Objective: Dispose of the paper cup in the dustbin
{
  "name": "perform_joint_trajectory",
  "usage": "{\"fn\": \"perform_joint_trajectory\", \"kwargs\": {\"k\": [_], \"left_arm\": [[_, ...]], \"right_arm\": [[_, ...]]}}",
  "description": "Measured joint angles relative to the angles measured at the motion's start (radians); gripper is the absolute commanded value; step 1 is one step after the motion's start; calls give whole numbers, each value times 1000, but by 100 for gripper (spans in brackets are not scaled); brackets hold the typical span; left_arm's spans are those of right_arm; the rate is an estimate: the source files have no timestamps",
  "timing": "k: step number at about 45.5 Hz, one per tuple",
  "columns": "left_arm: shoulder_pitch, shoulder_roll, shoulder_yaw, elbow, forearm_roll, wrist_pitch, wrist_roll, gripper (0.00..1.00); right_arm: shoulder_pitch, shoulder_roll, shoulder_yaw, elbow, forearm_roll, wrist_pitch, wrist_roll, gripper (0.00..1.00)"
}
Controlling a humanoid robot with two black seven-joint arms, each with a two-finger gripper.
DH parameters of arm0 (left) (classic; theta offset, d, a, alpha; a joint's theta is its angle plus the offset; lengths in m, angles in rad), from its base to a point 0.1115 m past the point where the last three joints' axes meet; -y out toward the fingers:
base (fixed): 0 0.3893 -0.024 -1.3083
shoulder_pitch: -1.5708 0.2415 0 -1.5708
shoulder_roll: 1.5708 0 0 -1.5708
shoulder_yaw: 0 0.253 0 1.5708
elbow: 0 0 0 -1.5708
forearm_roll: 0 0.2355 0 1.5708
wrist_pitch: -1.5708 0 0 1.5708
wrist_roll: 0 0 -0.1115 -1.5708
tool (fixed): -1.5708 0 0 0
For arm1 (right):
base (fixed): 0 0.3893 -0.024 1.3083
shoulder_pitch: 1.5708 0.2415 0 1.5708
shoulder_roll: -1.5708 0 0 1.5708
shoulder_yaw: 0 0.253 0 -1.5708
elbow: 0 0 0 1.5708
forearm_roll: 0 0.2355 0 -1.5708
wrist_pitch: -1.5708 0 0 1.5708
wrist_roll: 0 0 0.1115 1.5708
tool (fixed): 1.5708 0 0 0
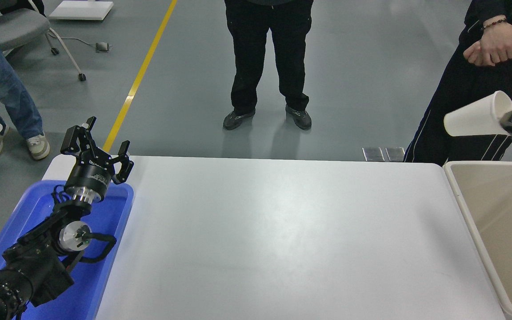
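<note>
The white paper cup [476,116] lies sideways in the air at the right edge, its mouth toward my right gripper [510,121], which is shut on the cup's rim. Only the gripper's tip shows; the rest of the arm is out of frame. The cup hangs above the far left corner of the beige dustbin [460,195], which stands against the table's right side. My left gripper [97,143] is open and parked at the lower left, above the blue tray [118,222].
A white table [282,240] fills the middle. A person in black stands at the far side [267,58]. Another person stands at the upper right with clasped hands [496,44], close behind the cup. A third person's legs are at the far left [2,84].
</note>
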Motion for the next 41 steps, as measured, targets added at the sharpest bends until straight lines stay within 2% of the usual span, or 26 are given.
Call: {"fn": "perform_joint_trajectory", "kwargs": {"k": [6,14,29,41], "left_arm": [[0,0,0,0,0,0,0,100],[0,0,0,0,0,0,0,100],[0,0,0,0,0,0,0,100],[0,0,0,0,0,0,0,100]], "right_arm": [[-70,54,6,-151,21,3,-27,0],[-145,116,10,-284,86,-1,-152,0],[-250,203,13,-363,202,-46,-364,0],[-335,276,24,-377,270,-101,-448,0]]}}
